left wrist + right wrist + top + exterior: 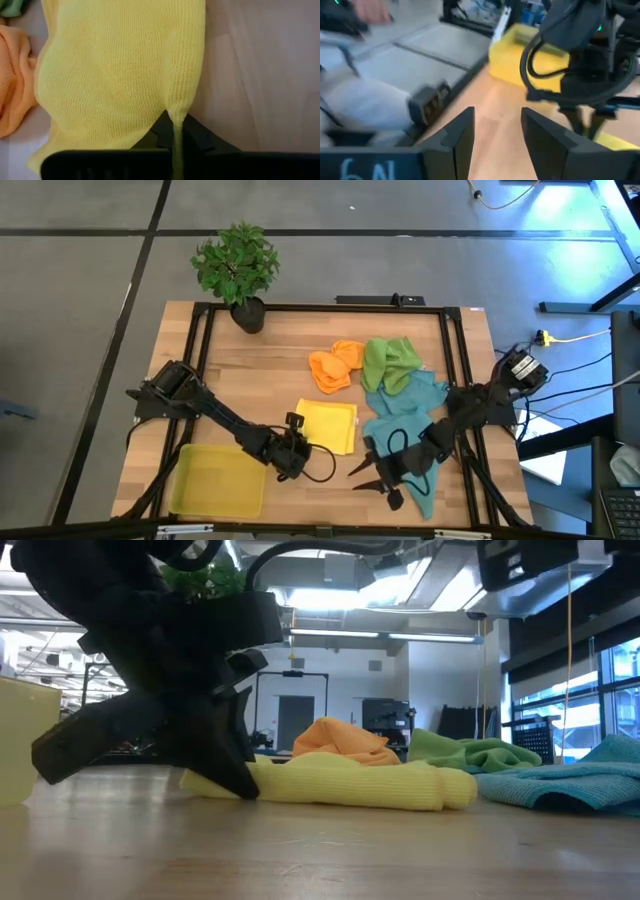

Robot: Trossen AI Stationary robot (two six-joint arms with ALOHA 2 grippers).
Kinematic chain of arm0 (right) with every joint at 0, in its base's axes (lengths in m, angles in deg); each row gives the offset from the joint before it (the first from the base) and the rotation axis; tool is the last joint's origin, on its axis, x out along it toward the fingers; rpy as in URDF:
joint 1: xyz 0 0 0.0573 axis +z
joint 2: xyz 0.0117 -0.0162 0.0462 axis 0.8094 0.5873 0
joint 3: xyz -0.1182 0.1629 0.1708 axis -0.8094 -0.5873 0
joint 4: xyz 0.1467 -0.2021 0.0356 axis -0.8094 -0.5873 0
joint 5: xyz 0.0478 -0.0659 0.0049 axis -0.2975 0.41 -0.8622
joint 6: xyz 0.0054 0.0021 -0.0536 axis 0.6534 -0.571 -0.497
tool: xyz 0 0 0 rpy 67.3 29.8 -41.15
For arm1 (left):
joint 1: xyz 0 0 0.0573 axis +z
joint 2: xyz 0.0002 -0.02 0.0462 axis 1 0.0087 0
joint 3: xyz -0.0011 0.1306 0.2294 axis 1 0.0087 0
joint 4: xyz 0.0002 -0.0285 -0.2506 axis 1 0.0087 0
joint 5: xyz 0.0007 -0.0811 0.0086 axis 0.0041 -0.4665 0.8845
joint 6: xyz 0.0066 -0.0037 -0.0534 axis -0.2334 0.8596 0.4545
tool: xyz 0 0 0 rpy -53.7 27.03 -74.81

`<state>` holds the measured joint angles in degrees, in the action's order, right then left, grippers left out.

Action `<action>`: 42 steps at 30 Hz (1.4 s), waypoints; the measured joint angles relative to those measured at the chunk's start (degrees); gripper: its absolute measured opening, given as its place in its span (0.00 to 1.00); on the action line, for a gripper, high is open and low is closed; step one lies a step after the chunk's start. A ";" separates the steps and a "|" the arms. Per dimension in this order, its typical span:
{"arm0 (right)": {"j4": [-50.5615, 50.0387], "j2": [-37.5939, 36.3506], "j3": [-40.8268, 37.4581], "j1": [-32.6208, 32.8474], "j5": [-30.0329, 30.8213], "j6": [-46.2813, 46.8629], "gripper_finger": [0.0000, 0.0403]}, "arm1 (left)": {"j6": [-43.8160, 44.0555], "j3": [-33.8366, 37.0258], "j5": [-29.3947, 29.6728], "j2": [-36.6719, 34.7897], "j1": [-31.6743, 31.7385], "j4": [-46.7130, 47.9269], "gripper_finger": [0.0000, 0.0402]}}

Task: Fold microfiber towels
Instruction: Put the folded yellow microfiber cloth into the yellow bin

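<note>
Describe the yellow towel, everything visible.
The yellow towel is a soft, fine-knit cloth lying flat near the table's front centre, folded over, with a rounded doubled edge in the low view. The left gripper is shut on its near-left edge, pinching up a small ridge of fabric. The orange towel lies beside it at the far side; contact is unclear. The yellow tray sits apart, to its left.

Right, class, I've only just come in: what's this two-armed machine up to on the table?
It is folding microfiber cloths. The left end effector is shut on the near edge of the yellow towel, which lies flat mid-table. The right end effector is open and empty, hovering over bare table between the yellow towel and the teal towels. The orange towel and green towel lie crumpled behind, untouched. A yellow tray sits at the near left corner.
</note>
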<state>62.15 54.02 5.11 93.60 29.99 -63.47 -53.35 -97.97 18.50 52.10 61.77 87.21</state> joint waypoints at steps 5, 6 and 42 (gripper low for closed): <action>-0.82 4.07 0.00 0.84 6.09 -3.56 0.41 | 1.29 -1.49 -2.62 -0.83 0.82 0.73 0.00; -1.26 4.74 0.00 0.84 6.91 -3.25 0.43 | 1.40 -1.68 -3.40 -1.09 1.07 0.75 0.00; -34.21 20.49 15.06 -3.51 30.37 7.61 0.62 | 11.99 -2.06 -14.60 -10.61 3.63 -0.81 0.00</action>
<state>27.94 74.51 20.17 90.09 60.36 -55.86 -41.36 -100.03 3.90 41.49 65.41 86.40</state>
